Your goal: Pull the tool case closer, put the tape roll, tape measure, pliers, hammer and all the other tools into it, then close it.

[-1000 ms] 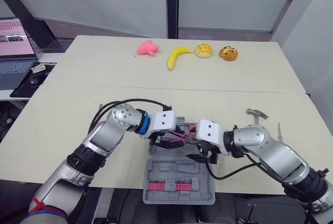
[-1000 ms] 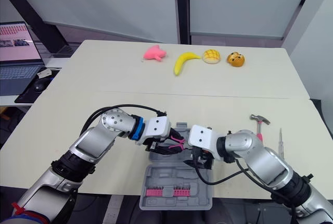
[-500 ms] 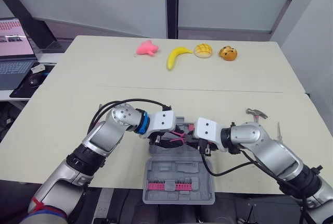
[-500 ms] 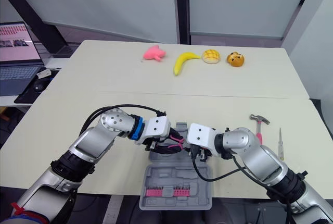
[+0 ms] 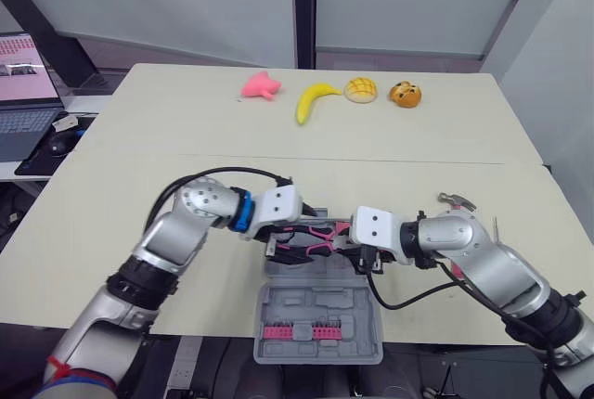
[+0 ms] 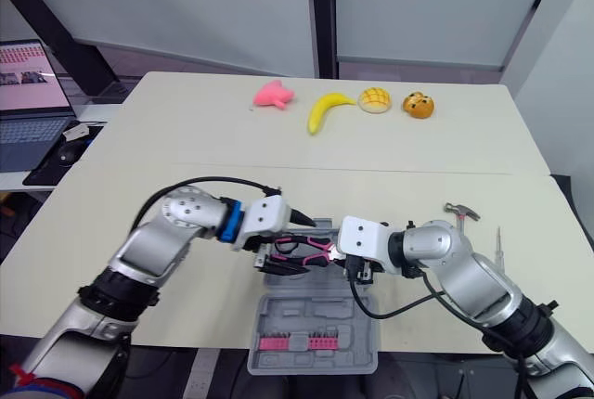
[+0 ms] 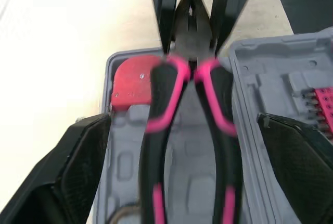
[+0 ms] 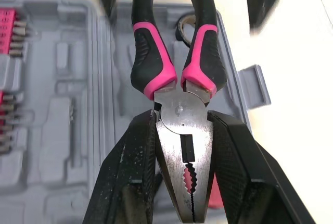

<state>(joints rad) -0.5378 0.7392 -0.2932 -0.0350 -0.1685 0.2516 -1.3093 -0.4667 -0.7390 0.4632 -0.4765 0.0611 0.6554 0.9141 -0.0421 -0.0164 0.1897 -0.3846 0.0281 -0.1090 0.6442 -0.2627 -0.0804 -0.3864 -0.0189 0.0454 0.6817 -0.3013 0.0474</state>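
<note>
Holds pliers [image 8: 177,78] by the head in right gripper [image 8: 182,125], over the open tool case [image 5: 316,311], long axis left to right, handles pointing into the wide-spread left gripper [image 7: 183,122].

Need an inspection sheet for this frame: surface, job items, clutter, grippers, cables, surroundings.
Surface: beige table, seam across the middle.
Job's things: tool case open at the near edge; pliers above it; hammer and screwdriver on the table to its right.
Clutter: pink toy, banana, bun, orange toy along the far edge.
Grippers: right gripper shut on the pliers' head; left gripper open, its fingers either side of the handles.
Cables: black cables loop off both forearms.
Surroundings: laptop on a side desk, left.
</note>
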